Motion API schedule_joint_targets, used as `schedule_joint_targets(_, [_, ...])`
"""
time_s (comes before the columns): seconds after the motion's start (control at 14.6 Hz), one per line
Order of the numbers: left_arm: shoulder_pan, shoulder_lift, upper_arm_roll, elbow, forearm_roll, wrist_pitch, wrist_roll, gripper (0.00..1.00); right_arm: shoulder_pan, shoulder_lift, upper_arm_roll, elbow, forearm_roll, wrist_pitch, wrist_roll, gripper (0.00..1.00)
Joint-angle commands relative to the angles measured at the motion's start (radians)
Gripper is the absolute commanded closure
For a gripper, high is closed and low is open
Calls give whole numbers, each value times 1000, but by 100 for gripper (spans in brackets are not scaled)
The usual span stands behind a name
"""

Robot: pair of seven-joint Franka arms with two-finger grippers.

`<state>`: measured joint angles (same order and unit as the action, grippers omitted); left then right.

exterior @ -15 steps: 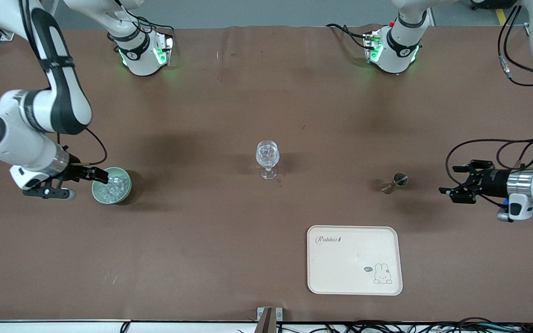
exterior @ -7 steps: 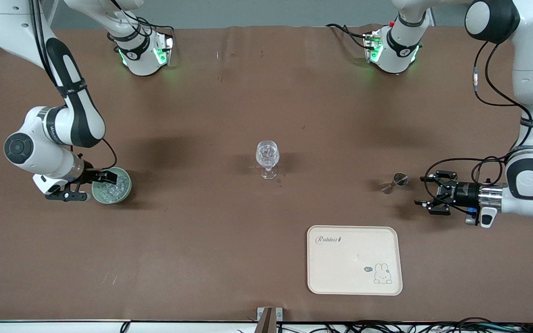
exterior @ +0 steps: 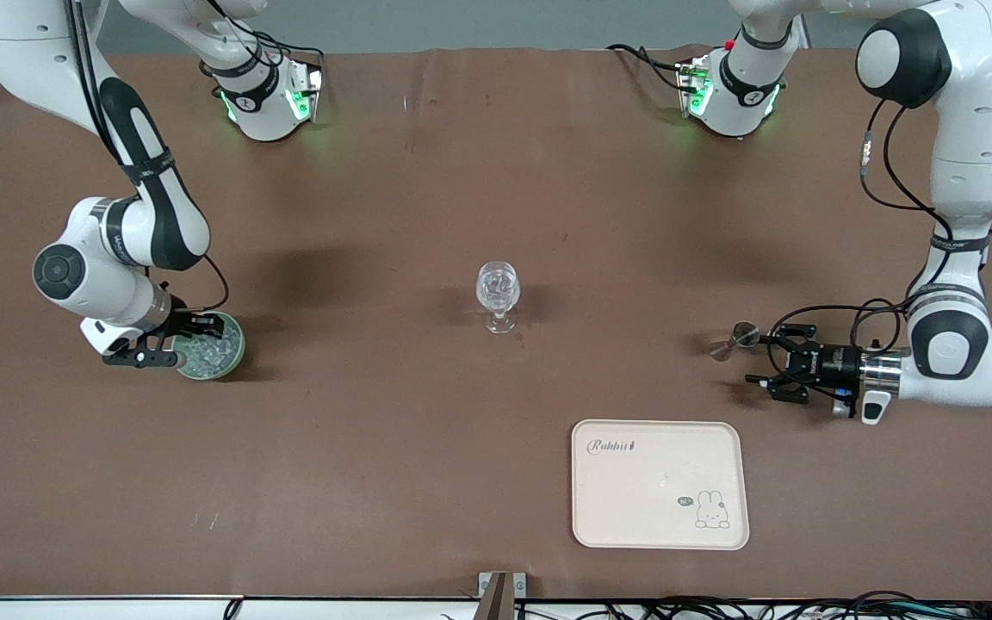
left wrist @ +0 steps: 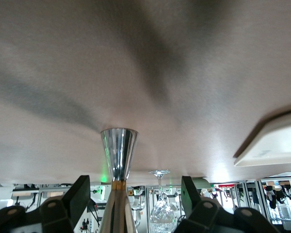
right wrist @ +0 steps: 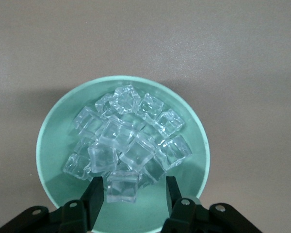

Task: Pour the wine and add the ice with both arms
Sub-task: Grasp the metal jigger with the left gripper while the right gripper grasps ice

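A pale green bowl (exterior: 236, 347) of ice (exterior: 210, 352) sits toward the right arm's end of the table. My right gripper (exterior: 179, 342) hangs over the bowl's edge, open. In the right wrist view its fingers (right wrist: 96, 191) straddle one ice cube (right wrist: 122, 186) inside the bowl (right wrist: 53, 141), with a gap on one side. My left gripper (exterior: 757, 356) is open, low at the table, beside a small metal jigger (exterior: 741, 336). In the left wrist view the jigger (left wrist: 118, 150) stands just ahead of the open fingers (left wrist: 80, 193). A wine glass (exterior: 497, 293) stands mid-table.
A cream rabbit tray (exterior: 660, 517) lies nearer to the front camera than the jigger; its corner shows in the left wrist view (left wrist: 276, 141). The wine glass also shows in the left wrist view (left wrist: 160, 206). Both arm bases stand along the table's top edge.
My right gripper has come in and down over the bowl's edge. My left gripper has moved across the table toward the jigger, now right beside it.
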<state>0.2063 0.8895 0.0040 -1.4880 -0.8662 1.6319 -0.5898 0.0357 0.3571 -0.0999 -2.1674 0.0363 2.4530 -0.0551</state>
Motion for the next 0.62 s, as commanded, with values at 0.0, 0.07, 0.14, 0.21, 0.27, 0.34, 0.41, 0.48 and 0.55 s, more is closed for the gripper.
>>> schedule_joint_targets(0.0, [-4,14,-4,3,-28,-15,-16,18,0,-15,5,-25,4,17,-15,42])
schedule_joint_targets(0.07, [-5,13,-7,-8,-28,-20,-16,19,0,-15,5,-25,4,17,-15,44])
schedule_joint_targets(0.14, [-4,13,-19,-14,-28,-21,-16,19,1,-15,5,-23,4,17,-14,47])
schedule_joint_targets(0.21, [-2,13,-25,-15,-28,-30,-16,20,1,-15,6,-23,5,17,-14,48])
schedule_joint_targets(0.27, [-4,13,-25,-15,-28,-41,-16,21,1,-15,6,-23,5,17,-14,49])
schedule_joint_targets(0.34, [-4,13,-25,-15,-28,-53,-16,21,1,-15,6,-22,5,18,-14,50])
schedule_joint_targets(0.41, [-4,13,-27,-15,-28,-69,-16,22,1,-15,6,-23,5,18,-14,51])
schedule_joint_targets(0.48, [-2,13,-27,-17,-28,-75,-12,24,1,-15,8,-22,5,18,-14,52])
schedule_joint_targets(0.55, [-2,14,-26,-17,-28,-78,-7,26,1,-15,9,-23,5,18,-14,54])
